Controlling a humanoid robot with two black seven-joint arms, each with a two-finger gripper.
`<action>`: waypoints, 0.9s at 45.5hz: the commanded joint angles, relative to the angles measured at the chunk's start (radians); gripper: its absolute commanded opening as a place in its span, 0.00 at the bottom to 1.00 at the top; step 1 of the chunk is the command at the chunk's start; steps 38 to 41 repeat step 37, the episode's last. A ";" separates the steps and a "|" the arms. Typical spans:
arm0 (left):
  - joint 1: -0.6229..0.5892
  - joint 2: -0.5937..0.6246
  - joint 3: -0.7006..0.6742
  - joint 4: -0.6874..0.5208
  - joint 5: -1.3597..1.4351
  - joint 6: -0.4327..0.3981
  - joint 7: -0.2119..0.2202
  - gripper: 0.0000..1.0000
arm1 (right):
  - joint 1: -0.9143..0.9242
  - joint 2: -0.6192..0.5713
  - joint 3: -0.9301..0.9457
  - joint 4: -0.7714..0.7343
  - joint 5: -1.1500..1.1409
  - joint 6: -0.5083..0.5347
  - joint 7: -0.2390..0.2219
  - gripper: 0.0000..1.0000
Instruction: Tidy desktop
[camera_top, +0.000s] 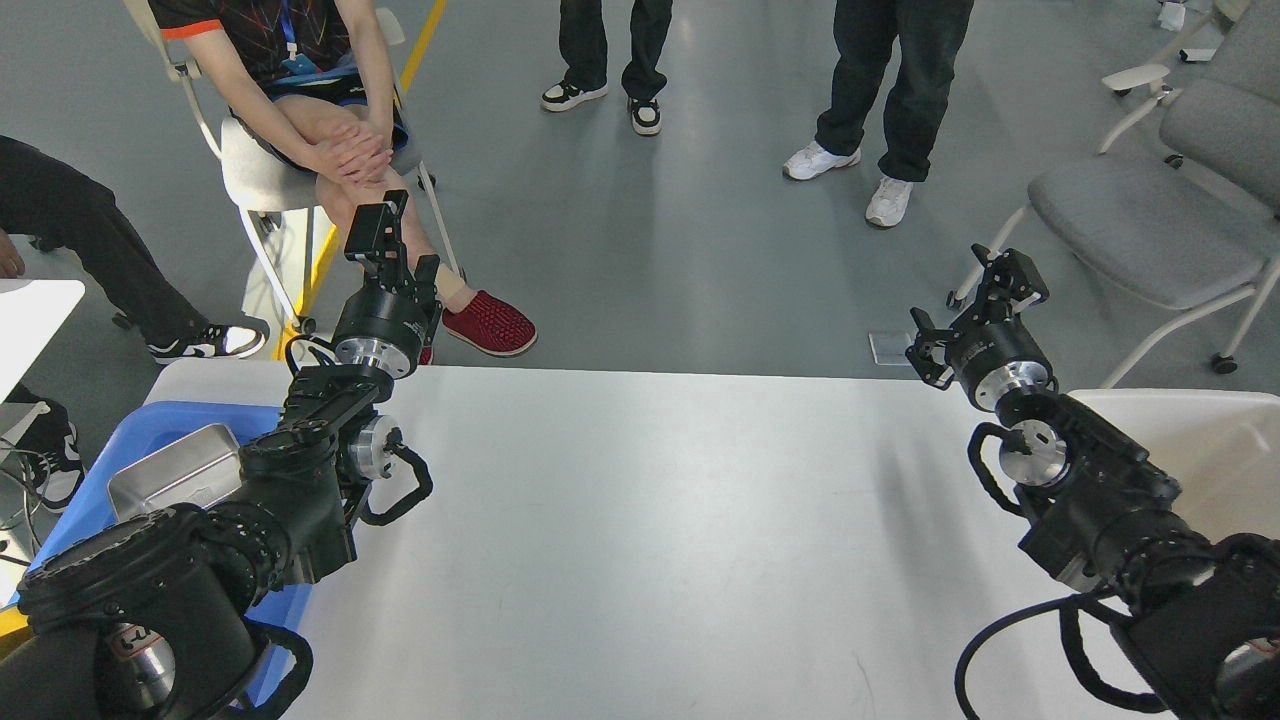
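The desktop (680, 520) is a wide white tabletop with rounded corners, and its surface bears nothing loose. My left gripper (383, 222) is raised above the table's far left corner, pointing away from me, and holds nothing. My right gripper (1003, 272) is raised above the far right corner, also pointing away, with nothing in it. Both are dark and seen from behind, and their fingers stand open.
A blue tray (120, 428) holding a metal pan (175, 468) sits at the table's left end, partly under my left arm. A white-rimmed bin (1215, 425) stands at the right end behind my right arm. People and chairs are beyond the far edge.
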 joint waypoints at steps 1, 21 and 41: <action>0.015 -0.001 -0.009 -0.001 0.000 -0.006 -0.005 0.96 | 0.003 0.040 0.047 0.001 -0.001 0.005 0.001 1.00; 0.038 0.002 -0.020 -0.001 0.000 -0.006 -0.016 0.96 | 0.002 0.039 0.033 -0.016 -0.004 -0.038 0.014 1.00; 0.036 0.010 -0.020 0.001 0.000 -0.006 -0.016 0.96 | -0.002 0.037 -0.038 -0.019 -0.007 -0.067 0.015 1.00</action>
